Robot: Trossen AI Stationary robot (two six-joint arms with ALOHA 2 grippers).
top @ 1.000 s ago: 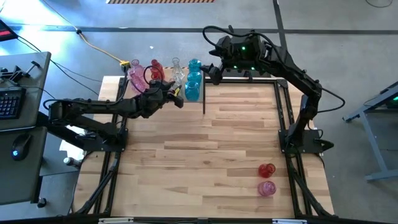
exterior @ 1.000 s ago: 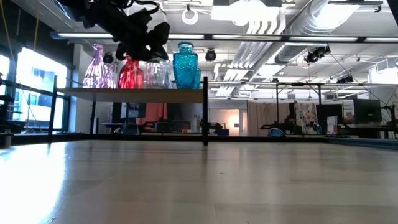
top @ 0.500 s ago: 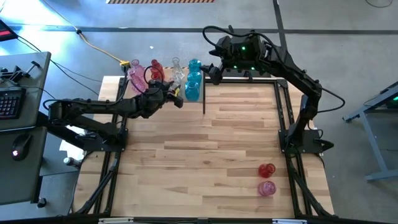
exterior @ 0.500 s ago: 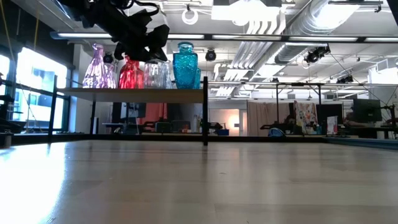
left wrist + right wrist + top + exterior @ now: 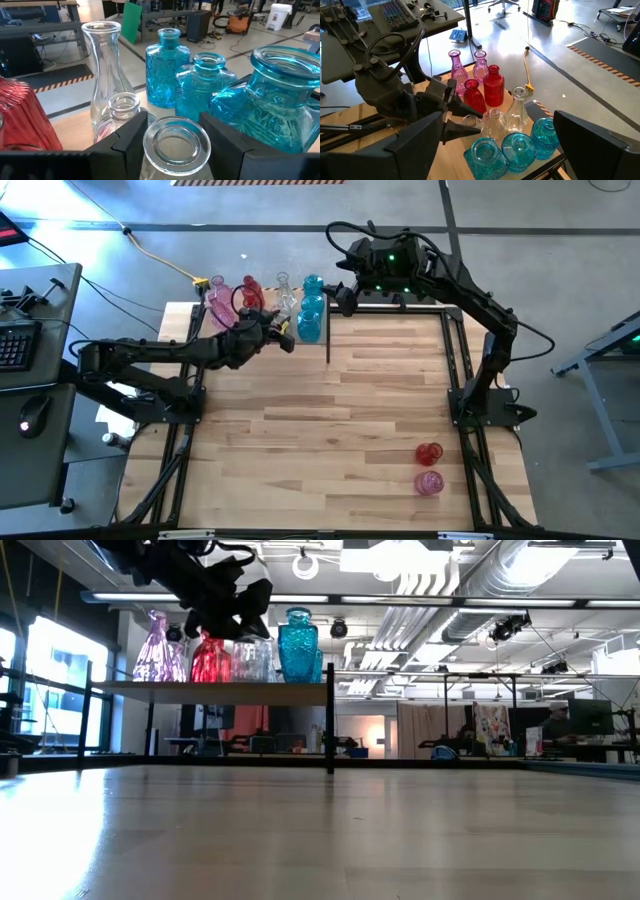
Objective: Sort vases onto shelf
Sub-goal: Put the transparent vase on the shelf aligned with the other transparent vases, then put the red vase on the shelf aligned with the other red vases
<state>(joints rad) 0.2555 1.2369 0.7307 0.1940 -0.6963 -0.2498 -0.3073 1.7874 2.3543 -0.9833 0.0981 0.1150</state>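
1. Over the shelf (image 5: pixel 205 320) at the table's far left corner, the left gripper (image 5: pixel 177 145) brackets a clear vase (image 5: pixel 176 145), its fingers (image 5: pixel 125 142) on either side of the neck; contact cannot be told
2. Around it stand more clear vases (image 5: pixel 102 65), teal vases (image 5: pixel 167 67) and red and pink vases (image 5: pixel 480 82), grouped by colour
3. On the table's near right, a red vase (image 5: pixel 429 453) and a pink vase (image 5: pixel 428 482) remain
4. The right gripper (image 5: pixel 345 298) waits just beyond the shelf, fingers spread
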